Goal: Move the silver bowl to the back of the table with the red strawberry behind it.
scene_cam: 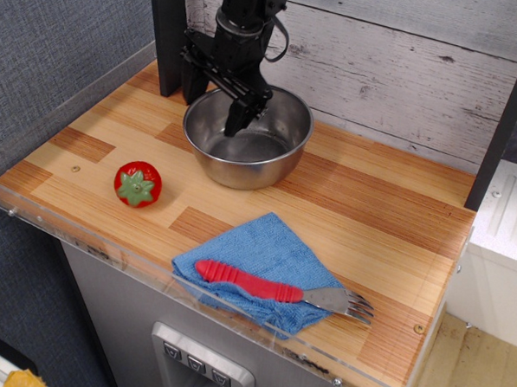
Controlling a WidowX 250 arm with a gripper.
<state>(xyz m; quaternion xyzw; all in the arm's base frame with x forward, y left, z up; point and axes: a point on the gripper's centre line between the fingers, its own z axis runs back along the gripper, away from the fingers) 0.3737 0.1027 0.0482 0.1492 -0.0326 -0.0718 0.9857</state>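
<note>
**Bowl set at the back, jaws spread over its rim**

Your gripper (215, 96) hangs at the back-left of the table (388, 209), jaws spread wide and gripping nothing. One finger dips inside the silver bowl (248, 136) at its back-left rim; the other hangs outside that rim, toward the dark post (170, 33). Whether either finger touches the metal is hard to say from this angle.

Directly under and just in front of the gripper, the bowl sits flat on the wood, close to the grey plank wall (404, 54). That placement looks done, to my eye.

Further out toward the front-left, well apart from the bowl, the red strawberry (138, 184) lies leaf-cap up near the acrylic edge. So it sits on the camera side of the bowl; if that counts as behind it, you have little left but to lift clear.

Farthest from the gripper, at the front edge, a blue cloth (259, 263) carries a red-handled fork (275, 287); neither needs touching.
</note>
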